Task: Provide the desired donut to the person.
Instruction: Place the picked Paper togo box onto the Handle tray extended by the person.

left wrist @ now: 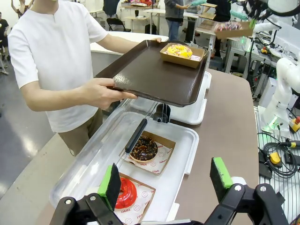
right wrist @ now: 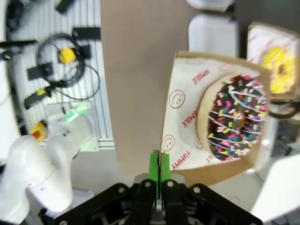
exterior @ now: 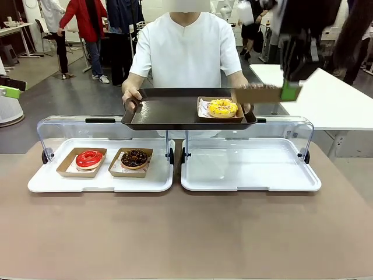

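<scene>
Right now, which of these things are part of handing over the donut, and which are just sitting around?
Part of the job:
right pincer, shut on the sprinkled donut's box
person
brown tray
yellow donut already on it

Just lying about:
red donut
chocolate donut
white display trays
open left pincer

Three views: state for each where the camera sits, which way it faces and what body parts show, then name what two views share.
Front view: fixed on the robot's side, facing across the table at the person; right gripper raised.
Left wrist view: above the left display tray, facing the person; left gripper open.
Right wrist view: high, looking down; right gripper shut on the sprinkled donut's box.
Shared: front and left wrist views both show the brown tray with the yellow donut.
</scene>
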